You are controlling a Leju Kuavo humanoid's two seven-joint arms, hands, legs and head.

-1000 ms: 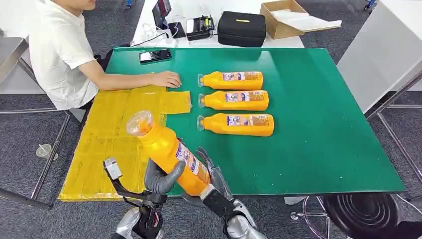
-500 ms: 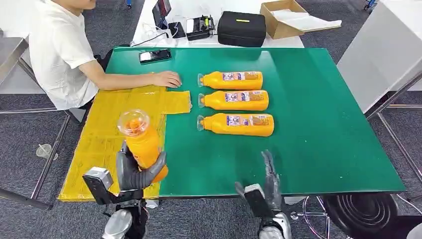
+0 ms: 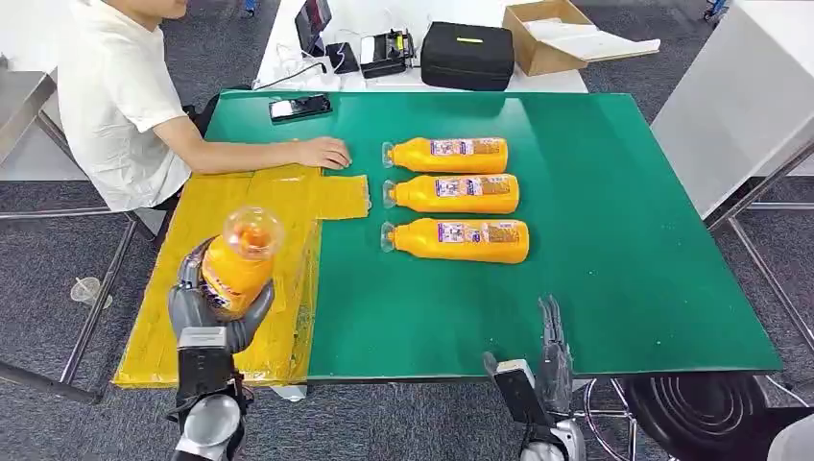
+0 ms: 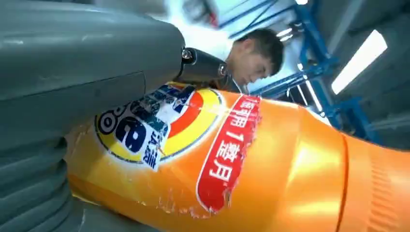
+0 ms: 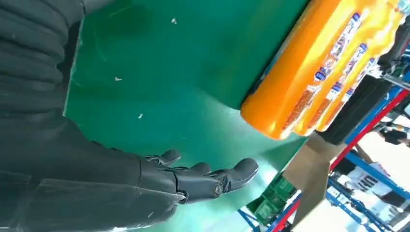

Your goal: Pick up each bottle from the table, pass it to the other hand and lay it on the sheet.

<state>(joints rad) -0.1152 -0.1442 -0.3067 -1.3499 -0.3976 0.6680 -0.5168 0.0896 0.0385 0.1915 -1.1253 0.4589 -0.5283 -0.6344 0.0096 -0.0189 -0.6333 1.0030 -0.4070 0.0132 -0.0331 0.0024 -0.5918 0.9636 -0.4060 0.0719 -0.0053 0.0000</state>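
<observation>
The left hand (image 3: 213, 305) grips an orange bottle (image 3: 239, 260) around its body, held cap-up above the yellow sheet (image 3: 192, 288). The right hand (image 3: 552, 351) holds nothing — fingers straight and apart at the green worktop's (image 3: 595, 259) near edge. Three more bottles (image 3: 454, 193) lie side by side on the worktop — beside the sheet.

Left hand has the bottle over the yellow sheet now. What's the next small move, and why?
Probably lower and tip the bottle onto its side on the yellow sheet, then release. The left hand grips it upright above the sheet, and the right hand is open and off it, so the pass looks done.
</observation>
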